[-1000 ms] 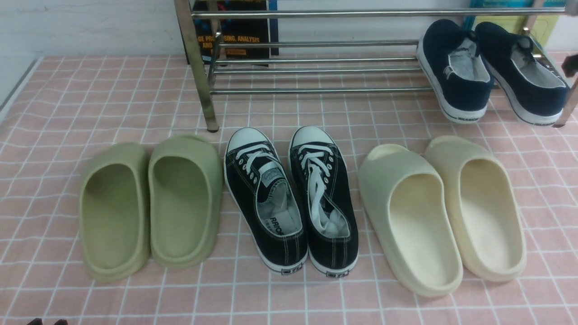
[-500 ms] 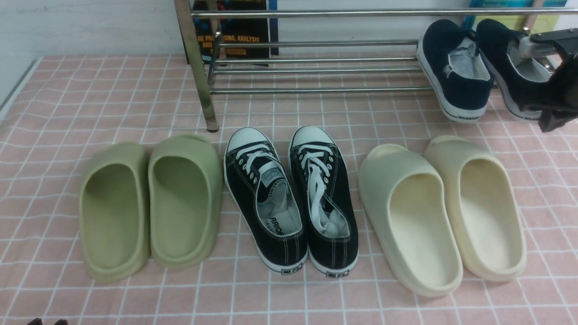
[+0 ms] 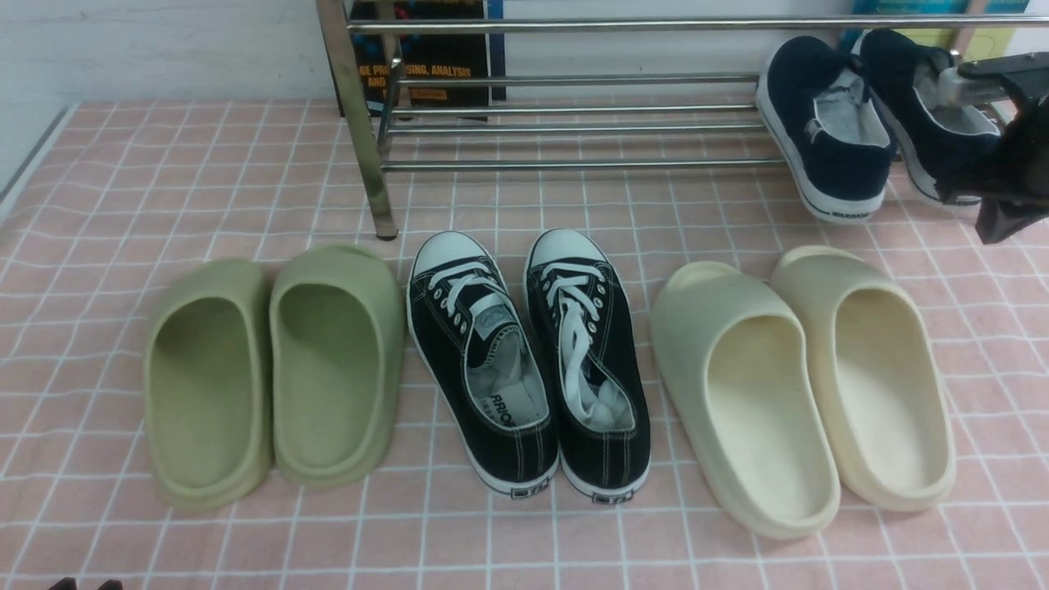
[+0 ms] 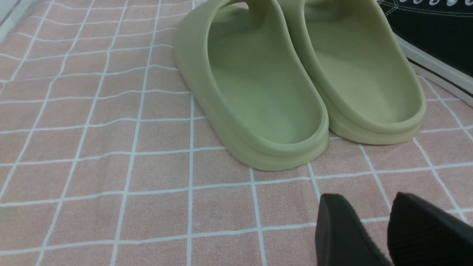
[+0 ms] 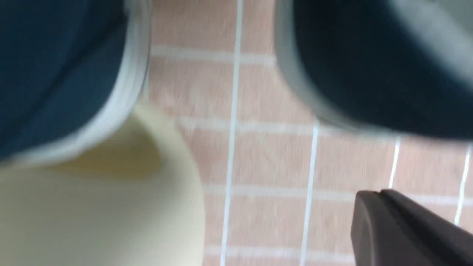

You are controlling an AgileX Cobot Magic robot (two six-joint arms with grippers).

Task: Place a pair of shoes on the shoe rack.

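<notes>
The two navy slip-on shoes, the left shoe (image 3: 824, 123) and the right shoe (image 3: 922, 123), rest toes-in on the right end of the chrome shoe rack (image 3: 574, 79), heels hanging over its front bar. My right gripper (image 3: 990, 232) is shut and empty. It stands against the right shoe's heel and hides it. In the right wrist view its fingers (image 5: 369, 207) are pressed together over the cloth, with both navy heels, one (image 5: 55, 74) and the other (image 5: 369, 66), blurred nearby. My left gripper (image 3: 82, 583) is open and empty at the near left; its tips (image 4: 364, 201) hover over the cloth.
On the pink checked cloth (image 3: 164, 164) in front of the rack lie green slippers (image 3: 270, 369), black lace-up sneakers (image 3: 524, 360) and cream slippers (image 3: 803, 385). A cream slipper toe (image 5: 92, 207) lies close below the right gripper. A book (image 3: 426, 57) stands behind the rack.
My right arm came in from the right edge to the right navy shoe's heel. That shoe slid farther back onto the rack. The left arm has not moved.
</notes>
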